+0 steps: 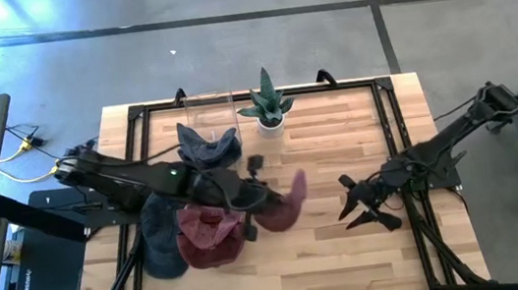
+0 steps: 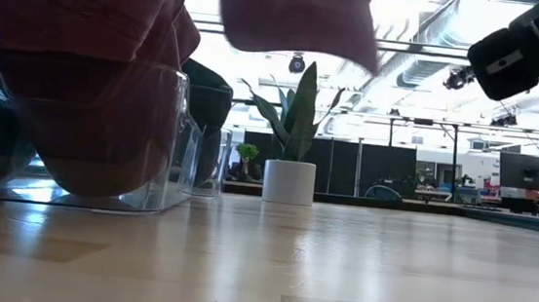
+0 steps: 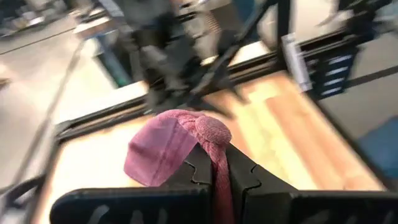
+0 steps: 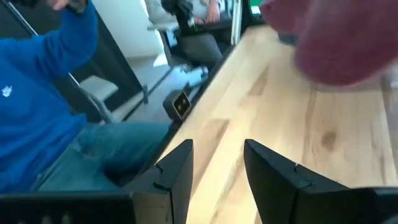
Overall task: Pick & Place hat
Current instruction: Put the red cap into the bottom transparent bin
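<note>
One pink hat hangs pinched in the left tool, above bare table.

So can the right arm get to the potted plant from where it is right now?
Probably yes. The right hand is open and empty, and the bare table between it and the potted plant looks clear.

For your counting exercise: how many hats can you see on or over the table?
4, though the arm may hide more: a pink hat clamped in the left gripper, a dark blue hat by the clear container, a maroon hat near the front, and a blue hat beside it.
</note>
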Controlling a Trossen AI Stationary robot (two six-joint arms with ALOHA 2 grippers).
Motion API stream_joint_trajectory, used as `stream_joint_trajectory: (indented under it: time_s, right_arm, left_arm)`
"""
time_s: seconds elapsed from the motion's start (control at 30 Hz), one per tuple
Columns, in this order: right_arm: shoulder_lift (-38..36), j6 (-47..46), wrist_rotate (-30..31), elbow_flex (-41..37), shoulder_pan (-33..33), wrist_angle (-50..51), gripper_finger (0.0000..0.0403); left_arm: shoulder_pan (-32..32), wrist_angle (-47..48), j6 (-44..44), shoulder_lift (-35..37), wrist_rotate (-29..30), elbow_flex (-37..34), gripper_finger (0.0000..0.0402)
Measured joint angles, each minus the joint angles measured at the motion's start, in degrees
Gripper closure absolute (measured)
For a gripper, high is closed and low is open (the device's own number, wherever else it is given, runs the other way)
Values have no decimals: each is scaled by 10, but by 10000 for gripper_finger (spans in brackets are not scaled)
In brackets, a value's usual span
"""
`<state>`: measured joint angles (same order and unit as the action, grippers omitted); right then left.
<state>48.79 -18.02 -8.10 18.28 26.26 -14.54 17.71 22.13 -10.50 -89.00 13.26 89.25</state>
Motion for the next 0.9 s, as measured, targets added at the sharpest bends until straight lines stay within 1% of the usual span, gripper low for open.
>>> stream_joint_trajectory:
  time_s: [0.1, 0.2, 0.3, 0.43, 0.53, 0.6, 0.7, 0.8, 0.9]
  right_arm:
    - [23, 1, 15, -27, 13, -77, 265]
    - [37, 1, 16, -38, 20, -101, 265]
    - [40, 0, 16, -41, 19, -110, 265]
    - [42, 2, 22, -42, 19, -116, 265]
    - [44, 2, 22, -41, 19, -125, 265]
    - [46, 3, 22, -41, 19, -129, 265]
    - [47, 2, 22, -41, 19, -130, 265]
    - [47, 0, 22, -41, 19, -131, 265]
    - [47, 0, 22, -41, 19, -133, 265]
  left_arm:
    - [0, 30, -2, 28, 47, 0, 401]
    - [11, 67, -32, 55, 108, 0, 401]
    - [34, 86, -76, 75, 198, 1, 401]
    - [84, 149, -138, 95, 337, 0, 401]
    - [116, 216, -147, 97, 434, 1, 401]
    - [138, 276, -115, 94, 464, 0, 401]
    - [160, 366, -13, 93, 482, 0, 401]
    - [178, 461, 110, 79, 480, 1, 401]
    - [195, 501, 187, 52, 472, 0, 401]
